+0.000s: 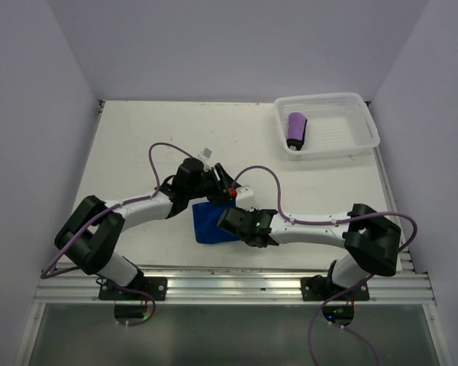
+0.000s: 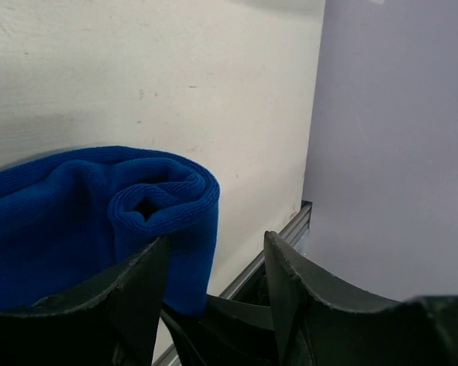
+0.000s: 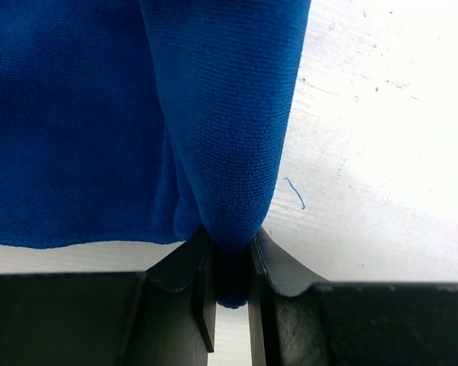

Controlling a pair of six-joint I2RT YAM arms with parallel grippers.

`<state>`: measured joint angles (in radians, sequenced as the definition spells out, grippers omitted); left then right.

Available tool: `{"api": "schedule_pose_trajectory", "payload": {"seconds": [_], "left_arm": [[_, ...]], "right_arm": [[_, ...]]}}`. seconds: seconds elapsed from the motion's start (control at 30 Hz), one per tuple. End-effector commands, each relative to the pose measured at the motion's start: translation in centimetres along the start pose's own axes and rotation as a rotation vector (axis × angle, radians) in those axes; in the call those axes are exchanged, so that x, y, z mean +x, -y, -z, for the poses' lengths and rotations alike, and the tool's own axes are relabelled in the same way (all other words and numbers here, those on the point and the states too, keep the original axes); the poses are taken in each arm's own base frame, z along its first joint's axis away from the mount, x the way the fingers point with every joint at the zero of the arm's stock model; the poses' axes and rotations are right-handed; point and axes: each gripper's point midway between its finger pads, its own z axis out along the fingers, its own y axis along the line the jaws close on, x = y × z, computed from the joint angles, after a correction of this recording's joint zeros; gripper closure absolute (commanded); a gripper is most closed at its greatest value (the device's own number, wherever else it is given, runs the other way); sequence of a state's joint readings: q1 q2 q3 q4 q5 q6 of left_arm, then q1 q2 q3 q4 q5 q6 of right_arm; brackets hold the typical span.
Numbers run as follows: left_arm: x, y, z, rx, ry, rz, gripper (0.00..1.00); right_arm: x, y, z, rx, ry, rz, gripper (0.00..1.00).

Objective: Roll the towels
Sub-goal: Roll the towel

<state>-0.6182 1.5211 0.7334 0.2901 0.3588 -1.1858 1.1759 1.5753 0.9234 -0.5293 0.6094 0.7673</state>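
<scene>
The pale table (image 1: 137,137) fills the middle of the top view; the left arm (image 1: 130,210) and right arm (image 1: 313,225) reach in from the bottom corners and meet at centre. A white mesh basket (image 1: 336,149) sits in the upper right, with the dark purple towel (image 1: 296,130) lying rolled inside it. The blue towel (image 1: 210,223) lies at centre frame between the two wrists, partly rolled; the left wrist view shows a loose spiral end at centre left.

The right gripper (image 3: 230,244) is clamped on the rolled edge of the blue cloth at the bottom centre of its view. The left gripper (image 2: 217,248) stands with its jaws apart; the roll's end rests against the inner side of the left-hand finger, and nothing is squeezed.

The spiral looks slack, so a tug from the pinching side would probably unwind it or skew it into a cone; closing the wide jaws now might catch only the outer layer. A loose blue thread (image 3: 294,194) lies on the table.

No readable writing; a small white tag (image 1: 207,153) near the left wrist is too small to tell.
</scene>
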Motion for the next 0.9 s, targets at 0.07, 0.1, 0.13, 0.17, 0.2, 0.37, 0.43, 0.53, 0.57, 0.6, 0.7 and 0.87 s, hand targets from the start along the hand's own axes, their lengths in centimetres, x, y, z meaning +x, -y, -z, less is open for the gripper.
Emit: {"api": "schedule_pose_trajectory", "payload": {"seconds": [0.07,0.1,0.13,0.17,0.2,0.37,0.43,0.53,0.57,0.6,0.7,0.87], "left_arm": [[-0.1,-2.4,-0.9,-0.089,0.003,-0.056,0.44],[-0.1,-2.5,-1.0,-0.090,0.004,-0.058,0.45],[-0.1,-2.6,-1.1,-0.090,0.004,-0.058,0.45],[-0.1,-2.5,-1.3,-0.082,0.005,-0.060,0.45],[-0.2,-2.2,-1.4,-0.071,0.004,-0.065,0.45],[-1.7,-0.6,-2.1,-0.057,0.032,-0.122,0.45],[-2.0,-0.4,-2.4,-0.059,0.037,-0.142,0.46],[-2.5,-0.3,-2.8,-0.067,0.046,-0.171,0.47],[-2.6,-0.4,-2.9,-0.074,0.045,-0.178,0.47],[-2.7,-0.5,-3.0,-0.079,0.047,-0.188,0.48],[-2.6,-1.5,-3.2,-0.106,0.041,-0.215,0.48],[-1.6,-3.3,-3.2,-0.136,0.000,-0.226,0.48]], "right_arm": [[-1.3,-0.1,0.1,-0.003,0.047,-0.044,1.00],[-1.3,-0.1,0.1,-0.003,0.046,-0.045,1.00],[-1.2,-0.1,0.1,-0.004,0.045,-0.043,1.00],[-1.2,-0.1,0.1,-0.005,0.044,-0.043,1.00],[-1.3,-0.1,0.1,-0.006,0.045,-0.044,1.00],[-1.3,0.0,0.2,-0.004,0.043,-0.032,1.00],[-1.3,0.0,0.2,-0.002,0.041,-0.027,1.00],[-1.2,0.0,0.0,0.010,0.030,-0.002,1.00],[-1.1,0.1,0.0,0.020,0.022,0.007,1.00],[-1.4,0.0,0.1,0.022,0.024,0.006,1.00],[-1.4,0.2,0.0,0.042,0.021,0.010,1.00],[-1.4,0.4,-0.1,0.067,0.019,0.000,1.00]]}}
